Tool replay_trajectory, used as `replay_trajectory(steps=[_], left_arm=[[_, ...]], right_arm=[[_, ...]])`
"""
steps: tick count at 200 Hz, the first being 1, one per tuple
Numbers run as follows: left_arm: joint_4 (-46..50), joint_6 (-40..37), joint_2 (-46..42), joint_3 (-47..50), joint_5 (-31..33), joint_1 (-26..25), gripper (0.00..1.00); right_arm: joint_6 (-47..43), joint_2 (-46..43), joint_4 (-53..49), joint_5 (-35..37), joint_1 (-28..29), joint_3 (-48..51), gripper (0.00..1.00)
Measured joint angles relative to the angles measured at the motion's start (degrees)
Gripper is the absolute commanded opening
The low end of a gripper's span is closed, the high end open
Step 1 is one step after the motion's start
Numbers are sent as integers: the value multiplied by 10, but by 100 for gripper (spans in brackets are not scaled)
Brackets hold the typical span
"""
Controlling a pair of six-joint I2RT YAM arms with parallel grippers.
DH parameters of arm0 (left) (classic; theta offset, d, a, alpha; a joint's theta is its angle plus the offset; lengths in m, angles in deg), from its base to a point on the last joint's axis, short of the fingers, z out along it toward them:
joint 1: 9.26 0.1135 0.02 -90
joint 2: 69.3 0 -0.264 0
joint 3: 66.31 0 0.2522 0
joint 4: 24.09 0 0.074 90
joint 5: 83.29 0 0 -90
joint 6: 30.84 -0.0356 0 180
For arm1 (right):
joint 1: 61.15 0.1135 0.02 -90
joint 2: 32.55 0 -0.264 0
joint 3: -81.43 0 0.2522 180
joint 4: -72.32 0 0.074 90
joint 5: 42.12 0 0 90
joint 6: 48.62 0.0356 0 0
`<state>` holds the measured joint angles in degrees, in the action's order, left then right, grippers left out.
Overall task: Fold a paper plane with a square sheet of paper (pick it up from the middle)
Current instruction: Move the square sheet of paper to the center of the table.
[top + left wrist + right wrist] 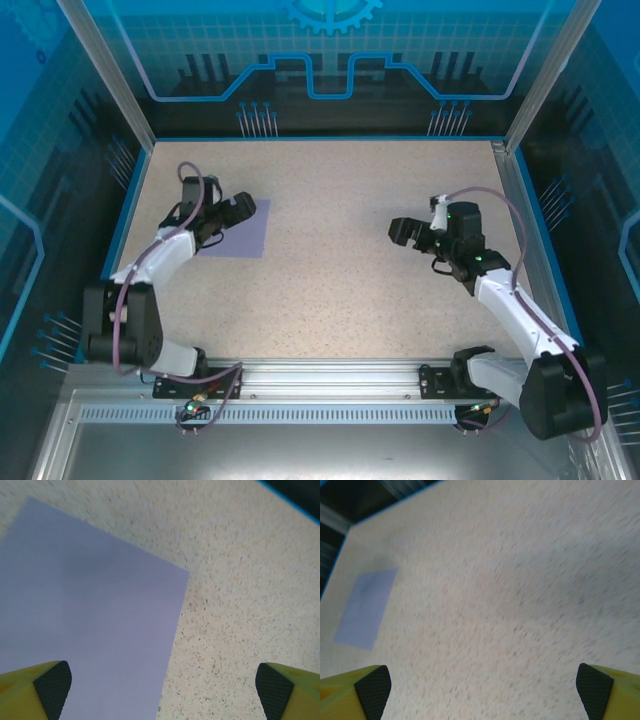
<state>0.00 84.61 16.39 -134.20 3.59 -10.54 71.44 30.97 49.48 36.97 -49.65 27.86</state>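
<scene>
on the speckled worktop [340, 290] the square sheet of paper [250, 238] lies flat at the left, partly under my left tool [236, 212], spread wide and empty. i should centre over the sheet's middle, not its edge, before pinching. my right tool [405, 230], also wide and empty, hovers well apart.

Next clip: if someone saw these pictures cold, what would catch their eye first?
The square sheet of paper, pale lavender, lies flat on the left side of the speckled table and is the only coloured thing on it. The left gripper hangs open over the sheet's edge. The right gripper is open over bare table on the right, well away from the sheet.
</scene>
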Motion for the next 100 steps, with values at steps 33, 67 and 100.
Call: replay_trajectory(steps=[33,67,100], left_arm=[[49,6,128,-102,-48,0,99],[73,33,182,-114,-72,0,99],[82,60,202,-108,-82,-6,99]], right_arm=[[9,47,-20,-2,35,-20,99],[30,102,-21,-8,48,-50,99],[36,161,-30,-12,70,-101,99]])
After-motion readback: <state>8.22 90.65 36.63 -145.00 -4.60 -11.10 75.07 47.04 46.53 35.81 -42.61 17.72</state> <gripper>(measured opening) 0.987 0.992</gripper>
